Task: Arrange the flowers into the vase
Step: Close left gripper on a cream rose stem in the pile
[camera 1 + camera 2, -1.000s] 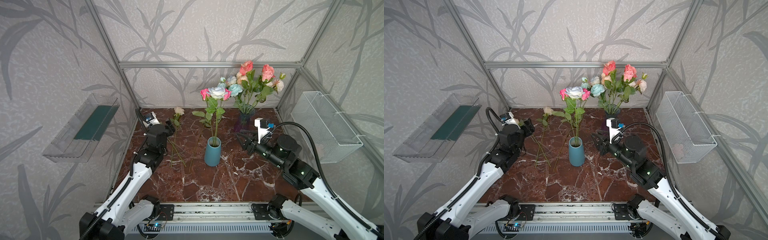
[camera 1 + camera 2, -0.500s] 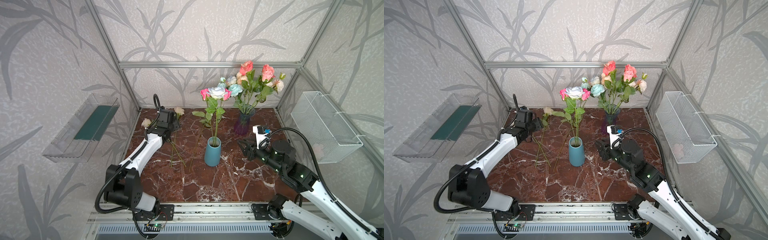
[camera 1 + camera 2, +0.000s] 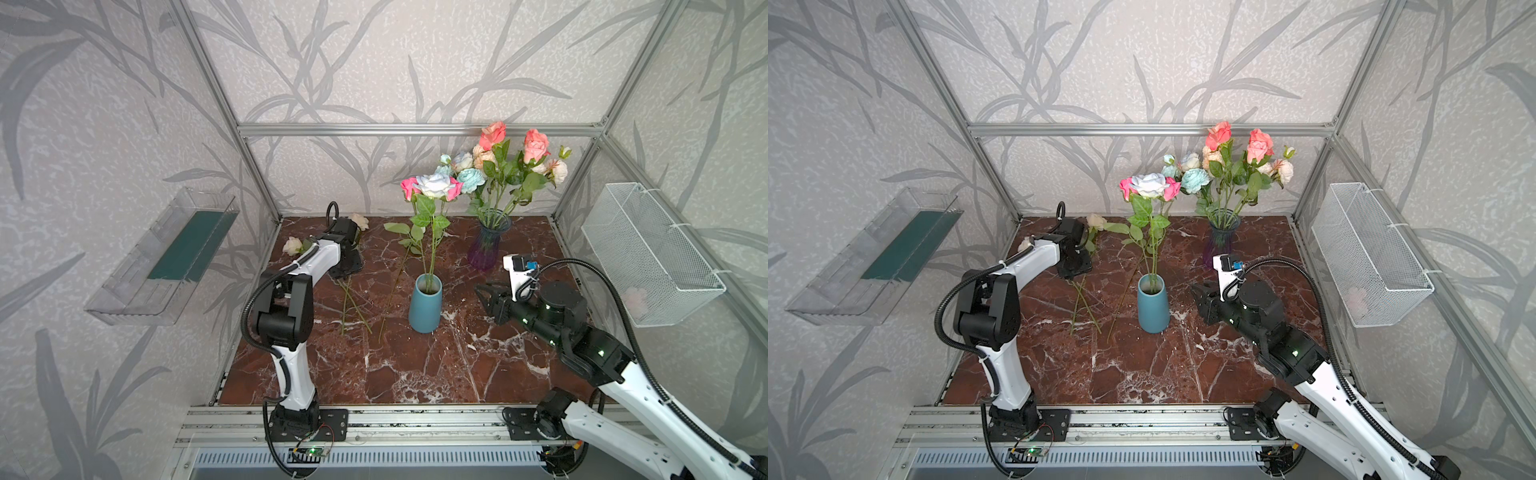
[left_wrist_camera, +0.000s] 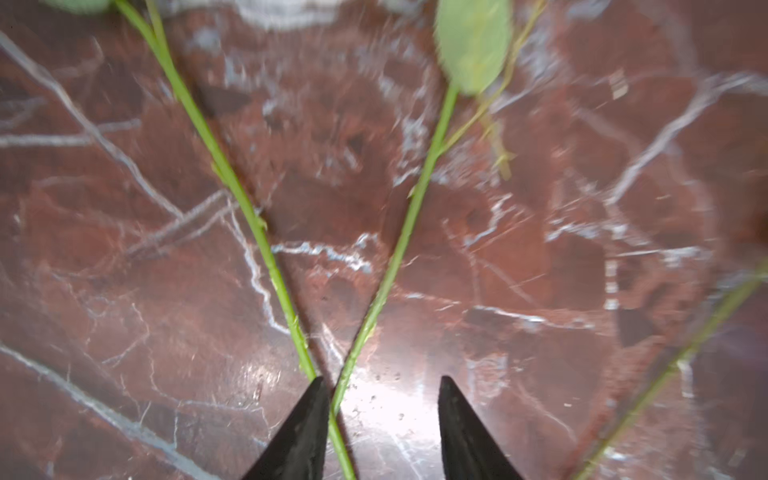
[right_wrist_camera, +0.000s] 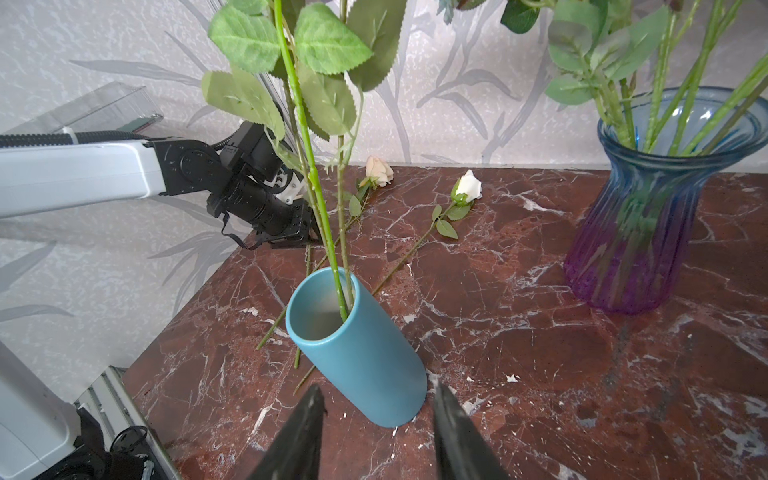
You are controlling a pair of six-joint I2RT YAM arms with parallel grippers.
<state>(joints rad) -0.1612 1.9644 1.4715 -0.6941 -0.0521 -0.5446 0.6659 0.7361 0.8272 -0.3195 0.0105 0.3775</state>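
Left pincer (image 4: 382, 380) stood part open, low over the worktop (image 3: 415, 374) at far left, with nothing clamped. Two loose stems (image 4: 232, 178) crossed right at its tips. One ran between the fingers, hard against one finger (image 4: 305, 428), and the rest of the gap was bare.

Judged risk: an off-centre bite that lets the stem squirt out, or both stems caught at the crossing and one dragged up on the lift. A third stem (image 3: 394, 295) lay just right of the pair, near enough for leaves to snag.

Flowers: three roses (image 3: 432, 187) stood upright in the blue vase (image 3: 424, 305), mid-worktop. Cream buds (image 5: 379, 168) lay flat at far left. A full bunch (image 3: 511, 162) sat in the glass vase (image 3: 486, 245), far right.

Right pincer (image 5: 377, 386) was part open and empty, pointed at the blue vase from the right, near but apart from it. The vase was tall, narrow and top-heavy with blooms, and nothing braced it. It was judged likely to tip if a swinging long stem or either arm knocked it. Its mouth was narrow, though mostly open, so an incoming stem could catch the rim or the leaves.
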